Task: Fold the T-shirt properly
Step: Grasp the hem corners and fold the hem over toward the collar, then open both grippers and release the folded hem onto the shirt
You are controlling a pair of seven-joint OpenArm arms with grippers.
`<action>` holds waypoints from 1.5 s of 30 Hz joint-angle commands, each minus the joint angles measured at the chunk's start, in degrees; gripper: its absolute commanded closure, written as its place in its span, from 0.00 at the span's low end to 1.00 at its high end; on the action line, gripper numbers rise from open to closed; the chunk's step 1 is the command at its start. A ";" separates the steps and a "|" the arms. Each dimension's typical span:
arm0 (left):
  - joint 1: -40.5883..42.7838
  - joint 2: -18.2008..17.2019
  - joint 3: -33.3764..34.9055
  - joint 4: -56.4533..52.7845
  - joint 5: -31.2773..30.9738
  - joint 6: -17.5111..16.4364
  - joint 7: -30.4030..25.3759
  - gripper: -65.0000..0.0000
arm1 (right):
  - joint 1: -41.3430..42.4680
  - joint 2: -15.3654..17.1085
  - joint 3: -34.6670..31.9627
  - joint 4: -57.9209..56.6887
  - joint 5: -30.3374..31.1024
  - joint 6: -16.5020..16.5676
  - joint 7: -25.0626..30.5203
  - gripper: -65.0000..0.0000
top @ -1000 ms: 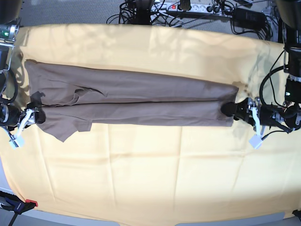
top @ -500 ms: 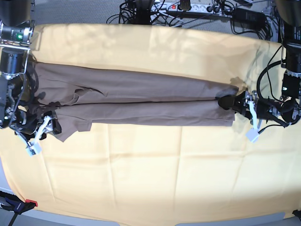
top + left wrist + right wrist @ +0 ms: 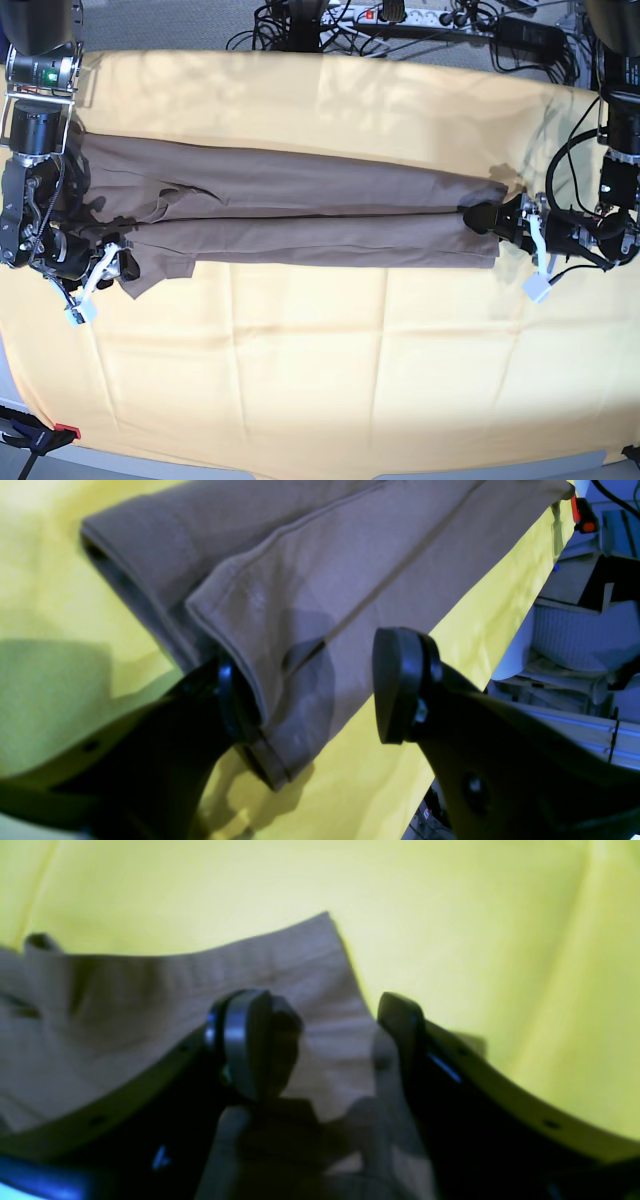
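Two grippers, one at each short end of the shirt. Left gripper (image 3: 310, 690), at the right of the base view, with black pads spread apart; one pad (image 3: 400, 685) hanging free over the fabric, the other tucked under the folded hem corner. Not pinching, by the look of the left wrist view. Right gripper (image 3: 320, 1040), at the left of the base view, likewise spread, straddling a corner of cloth with both fingers clear of each other; blurred view, so contact with the fabric hard to tell.

T-shirt (image 3: 300, 215) lying flat as a long taupe band across the upper middle of the surface, folded lengthwise with a seam line running along its length; a ragged sleeve corner sticking out near the right gripper, a doubled hem edge near the left gripper.

Underneath, a large pale yellow cloth (image 3: 320, 370) covering the whole work surface, creased in a faint grid, sunlit patches along the far edge. Beyond that edge, grey floor with a tangle of black cables (image 3: 300, 25) and a power strip (image 3: 390, 12). Red-tipped clamp (image 3: 40, 435) at the near left corner.
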 commanded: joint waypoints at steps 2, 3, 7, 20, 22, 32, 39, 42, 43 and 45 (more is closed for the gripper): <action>-1.62 -1.07 -0.57 0.68 -1.39 -0.37 -0.17 0.45 | 2.01 1.03 0.28 0.72 2.16 0.30 1.05 0.54; -1.60 -1.07 -0.57 0.68 -1.39 -0.37 -0.26 0.45 | 2.25 1.07 0.28 0.74 3.06 0.30 1.20 0.60; -1.62 -1.07 -0.57 0.68 -1.39 -1.66 -0.28 0.45 | 3.89 1.09 0.28 0.74 6.51 0.30 1.22 1.00; -1.62 -1.07 -0.57 0.68 -1.39 -1.64 -1.40 0.45 | 4.57 1.44 0.28 1.44 12.24 0.30 -6.05 1.00; -1.62 -1.07 -0.57 0.68 -1.39 -1.64 -1.70 0.45 | 4.55 1.99 0.28 2.03 15.15 0.30 -8.33 1.00; -1.62 -1.07 -0.57 0.68 -1.39 -1.66 -1.77 0.45 | -1.60 7.19 0.28 14.45 33.29 0.30 -23.21 1.00; -1.62 -1.07 -0.57 0.68 -1.39 -1.64 -1.77 0.45 | -12.35 11.34 0.28 26.01 33.40 0.30 -23.21 1.00; -1.62 -1.07 -0.57 0.68 -1.39 -1.64 -1.79 0.45 | -15.87 13.22 0.28 27.87 33.38 0.30 -23.26 1.00; -1.62 -1.07 -0.57 0.68 -1.39 -1.66 -1.77 0.45 | -16.81 13.86 0.28 27.91 33.35 0.30 -23.30 1.00; -1.62 -1.09 -0.57 0.68 -1.39 -1.64 -1.77 0.45 | -18.16 14.95 0.28 27.91 33.38 0.30 -24.17 1.00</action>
